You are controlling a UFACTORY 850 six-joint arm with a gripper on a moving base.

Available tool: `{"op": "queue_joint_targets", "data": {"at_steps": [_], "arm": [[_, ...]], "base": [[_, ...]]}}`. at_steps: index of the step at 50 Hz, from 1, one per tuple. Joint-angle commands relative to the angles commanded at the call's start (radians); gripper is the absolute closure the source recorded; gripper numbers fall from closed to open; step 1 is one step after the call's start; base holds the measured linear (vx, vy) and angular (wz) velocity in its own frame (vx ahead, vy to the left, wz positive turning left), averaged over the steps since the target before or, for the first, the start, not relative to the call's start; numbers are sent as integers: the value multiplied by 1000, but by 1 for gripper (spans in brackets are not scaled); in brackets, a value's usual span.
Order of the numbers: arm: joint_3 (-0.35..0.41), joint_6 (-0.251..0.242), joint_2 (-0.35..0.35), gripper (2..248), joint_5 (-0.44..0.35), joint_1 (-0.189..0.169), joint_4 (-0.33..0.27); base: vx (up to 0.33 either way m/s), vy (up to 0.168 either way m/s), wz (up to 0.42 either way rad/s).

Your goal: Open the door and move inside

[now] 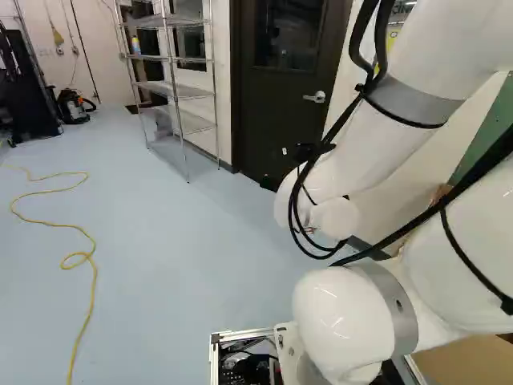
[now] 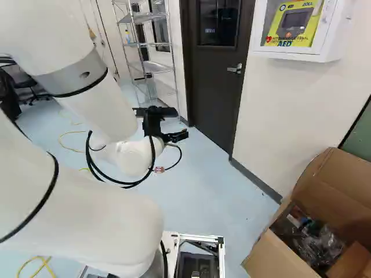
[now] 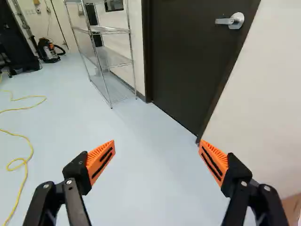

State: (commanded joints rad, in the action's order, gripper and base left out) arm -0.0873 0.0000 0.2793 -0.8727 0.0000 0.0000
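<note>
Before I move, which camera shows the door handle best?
The wrist view: there the door handle looks largest, with its lever and round mount both unobstructed. The left base view shows it whole but smaller, left of the arm; the right base view also shows it small, beside the white wall cabinet.

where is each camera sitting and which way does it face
Wrist view: on the wrist, looking along the open gripper at the floor and door; both fingers show.
Left base view: behind the arm, to its left, facing ahead and slightly down; the arm fills the right side.
Right base view: behind the arm, to its right, facing likewise; arm at left, box at right.
The two base views share the door, handle and shelf.
</note>
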Motion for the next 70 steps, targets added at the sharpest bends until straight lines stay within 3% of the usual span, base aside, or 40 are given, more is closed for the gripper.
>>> {"op": "queue_joint_targets", "data": {"at_steps": [20,70], "arm": [[0,0,0,3,0,0,0],[0,0,0,3,0,0,0]], "base": [[93,57,-45],[114,48,-255]]}}
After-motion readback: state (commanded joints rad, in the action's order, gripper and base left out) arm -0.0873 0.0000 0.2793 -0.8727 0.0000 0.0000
